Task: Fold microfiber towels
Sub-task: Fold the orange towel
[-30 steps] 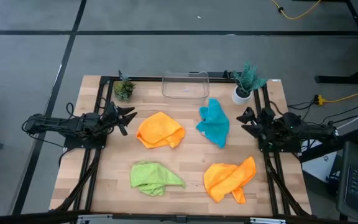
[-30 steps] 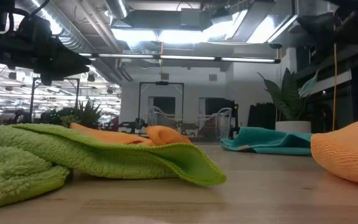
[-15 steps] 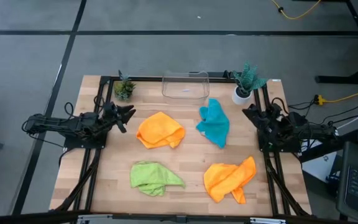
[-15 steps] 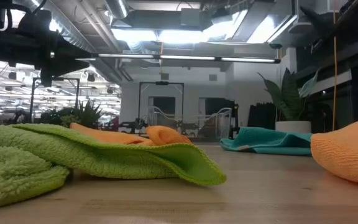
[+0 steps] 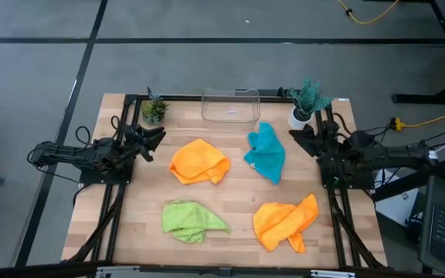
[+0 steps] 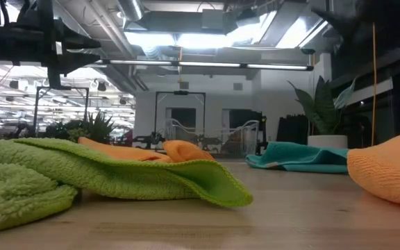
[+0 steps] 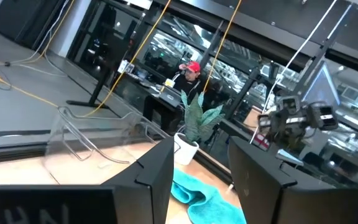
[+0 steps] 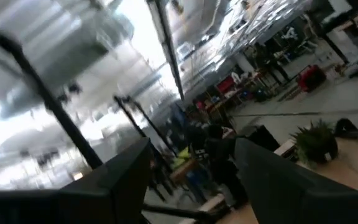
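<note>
High view shows the table (image 5: pixel 130 232) filling the centre of the frame, with 4 crumpled towels on it: orange towel (image 5: pixel 200 161) left of centre, teal towel (image 5: pixel 266 152) right of centre, second orange towel (image 5: pixel 286 222) lower right, green towel (image 5: pixel 191 220) lower left. None is folded. Left gripper (image 5: pixel 154 140) hovers at mid-left, fingers parted and empty; right gripper (image 5: pixel 298 138) at mid-right looks likewise spread. To fold well, each should probably pinch 1 corner of the same towel, spread it flat, then fold.
</note>
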`<act>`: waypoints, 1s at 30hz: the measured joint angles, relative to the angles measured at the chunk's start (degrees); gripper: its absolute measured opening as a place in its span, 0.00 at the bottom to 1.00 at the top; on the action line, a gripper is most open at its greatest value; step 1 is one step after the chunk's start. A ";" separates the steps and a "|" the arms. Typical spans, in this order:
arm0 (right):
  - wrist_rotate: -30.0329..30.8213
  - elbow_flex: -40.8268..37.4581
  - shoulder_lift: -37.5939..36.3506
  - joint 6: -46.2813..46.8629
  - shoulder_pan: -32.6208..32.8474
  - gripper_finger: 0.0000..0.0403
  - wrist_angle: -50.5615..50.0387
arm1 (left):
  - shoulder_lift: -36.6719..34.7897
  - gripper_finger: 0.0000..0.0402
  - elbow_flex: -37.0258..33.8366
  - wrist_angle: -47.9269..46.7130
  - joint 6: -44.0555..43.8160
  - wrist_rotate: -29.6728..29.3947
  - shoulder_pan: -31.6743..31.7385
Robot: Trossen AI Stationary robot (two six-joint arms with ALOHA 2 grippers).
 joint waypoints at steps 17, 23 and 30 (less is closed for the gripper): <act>-19.24 36.53 46.09 -15.28 0.04 0.58 -27.62 | 2.10 0.36 5.39 2.73 -2.74 9.29 -0.95; -21.04 41.00 53.85 -18.13 0.03 0.58 -27.75 | 15.28 0.36 21.06 -12.44 -2.59 12.25 -4.37; -21.04 42.11 58.58 -18.03 0.04 0.58 -27.51 | 37.10 0.36 37.73 -32.18 2.96 12.75 -9.54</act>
